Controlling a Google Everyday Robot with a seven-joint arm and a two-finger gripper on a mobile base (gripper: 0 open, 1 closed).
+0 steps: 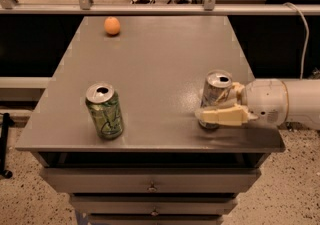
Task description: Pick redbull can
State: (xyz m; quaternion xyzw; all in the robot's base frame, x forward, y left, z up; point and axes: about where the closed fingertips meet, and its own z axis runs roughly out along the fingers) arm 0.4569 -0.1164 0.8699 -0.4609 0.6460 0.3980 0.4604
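Camera view: near the grey table's (160,69) front right edge, the cream two-finger gripper (216,105), on its white arm from the right, is closing around the slim, upright silver-grey redbull can (216,86); a wider green can (104,111) is standing leftward, a small orange ball (112,25) lying far back.

Dim, warm light from above. The grey counter (150,69) carries a faint pale sheen just left of the slim can (216,89). The cream end effector (212,106), at that can, casts a soft dark smear in front of it.
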